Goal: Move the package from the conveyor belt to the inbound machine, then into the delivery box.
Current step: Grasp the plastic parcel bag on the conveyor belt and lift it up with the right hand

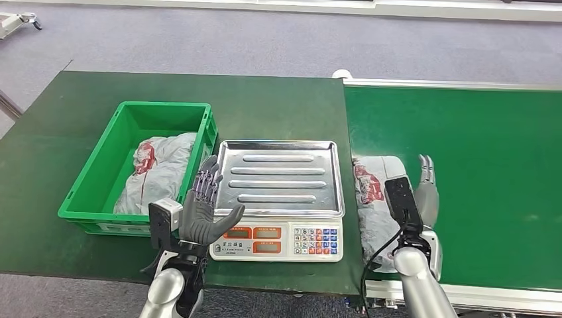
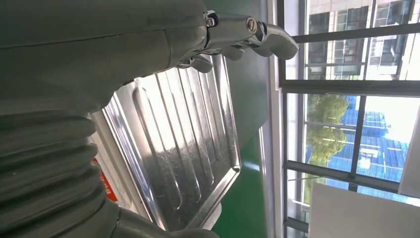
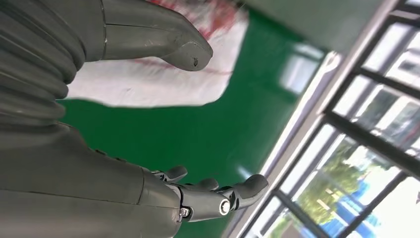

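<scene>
Green conveyor belt (image 1: 490, 165), red-printed package (image 1: 372, 199), writing unreadable, both robot hands spread, empty.

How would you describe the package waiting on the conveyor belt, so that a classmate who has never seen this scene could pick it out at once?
Start at the green conveyor belt on the right, beside the scale. At its near left edge lies a crumpled grey package with red print, next to the robot's open right hand. The similar package lies inside the green crate, not on the belt.
</scene>
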{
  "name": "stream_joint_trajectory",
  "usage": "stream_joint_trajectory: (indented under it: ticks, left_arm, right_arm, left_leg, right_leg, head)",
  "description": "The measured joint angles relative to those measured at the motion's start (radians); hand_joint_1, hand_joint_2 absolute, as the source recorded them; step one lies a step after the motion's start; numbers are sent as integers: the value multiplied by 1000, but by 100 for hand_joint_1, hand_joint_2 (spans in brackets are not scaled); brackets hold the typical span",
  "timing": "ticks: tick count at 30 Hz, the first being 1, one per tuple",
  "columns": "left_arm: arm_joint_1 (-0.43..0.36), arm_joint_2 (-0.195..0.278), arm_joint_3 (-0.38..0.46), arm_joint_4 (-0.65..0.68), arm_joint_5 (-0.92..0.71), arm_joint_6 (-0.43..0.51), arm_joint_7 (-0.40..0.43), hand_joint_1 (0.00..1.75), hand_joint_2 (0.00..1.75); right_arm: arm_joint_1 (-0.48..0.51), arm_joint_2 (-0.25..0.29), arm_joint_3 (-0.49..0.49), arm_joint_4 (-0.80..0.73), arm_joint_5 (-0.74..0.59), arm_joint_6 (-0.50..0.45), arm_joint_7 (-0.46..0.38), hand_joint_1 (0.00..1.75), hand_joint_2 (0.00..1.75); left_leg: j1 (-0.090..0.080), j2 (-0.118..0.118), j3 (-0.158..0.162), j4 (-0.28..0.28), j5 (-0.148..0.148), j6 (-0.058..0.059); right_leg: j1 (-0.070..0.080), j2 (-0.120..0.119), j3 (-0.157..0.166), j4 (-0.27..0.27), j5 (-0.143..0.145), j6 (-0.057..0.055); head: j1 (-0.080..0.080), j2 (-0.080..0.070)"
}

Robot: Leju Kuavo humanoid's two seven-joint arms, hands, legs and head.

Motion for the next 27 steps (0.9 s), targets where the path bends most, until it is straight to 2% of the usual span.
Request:
stream_joint_trajectory:
  ticks: [4, 6, 15, 23, 27]
  left_arm:
    - [4, 0, 4, -8, 0, 0, 0, 0, 175]
    - [3, 0, 4, -8, 0, 0, 0, 0, 175]
    - [2, 0, 4, -8, 0, -1, 1, 0, 175]
    - [-13, 0, 4, -8, 5, -21, 14, 0, 175]
    - [-34, -1, 4, -2, 7, -33, 20, 0, 175]
  right_arm:
    - [-38, -16, -46, 120, 103, 16, 109, 0, 175]
    - [-58, -23, -60, 190, 131, 34, 134, 0, 175]
    - [-101, -35, -84, 349, 152, 62, 146, 0, 175]
    - [-148, -23, -83, 488, 171, 213, 175, 0, 175]
    - [-167, -4, -83, 557, 160, 253, 188, 0, 175]
  left_leg:
    - [0, 0, 0, 0, 0, 0]
    - [0, 0, 0, 0, 1, 0]
    - [0, 0, 0, 0, 1, 0]
    - [0, 0, 1, 0, 1, 0]
    - [0, 0, 2, 0, 1, 0]
  right_leg:
    - [0, 0, 0, 0, 0, 0]
    - [0, 0, 0, 0, 0, 0]
    - [0, 0, 0, 0, 0, 0]
    - [0, 0, 1, 0, 0, 0]
    - [1, 0, 2, 0, 0, 0]
  head:
    - [0, 0]
    - [0, 0]
    - [0, 0]
    - [0, 0]
    - [0, 0]
